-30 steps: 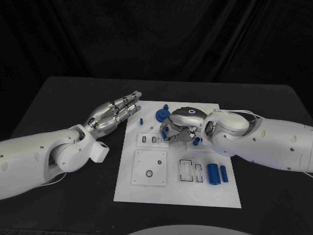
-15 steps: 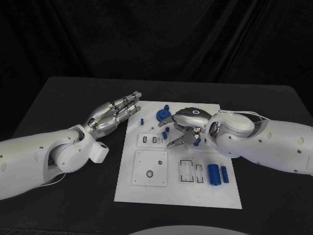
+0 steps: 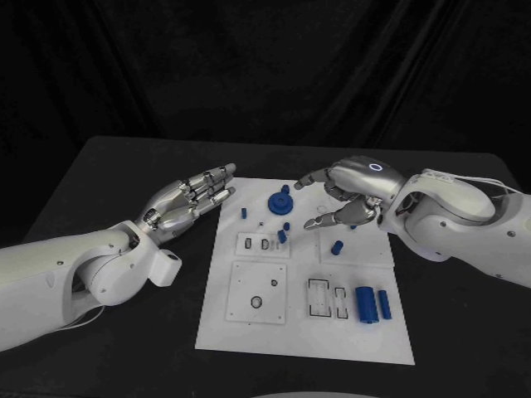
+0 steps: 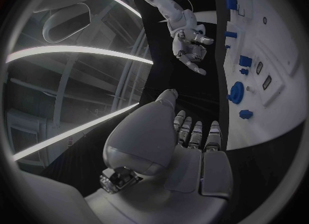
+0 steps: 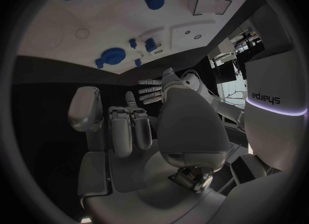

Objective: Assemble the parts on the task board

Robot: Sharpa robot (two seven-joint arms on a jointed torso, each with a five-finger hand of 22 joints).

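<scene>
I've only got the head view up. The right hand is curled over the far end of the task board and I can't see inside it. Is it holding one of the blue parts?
Observer: No. The right wrist view looks along the right hand, and its fingers are apart with nothing between them.
Operator: Is it touching the board?
Observer: It doesn't look like it. The left wrist view shows it from the side, and a dark gap separates it from the task board, so it seems lifted clear.
</scene>
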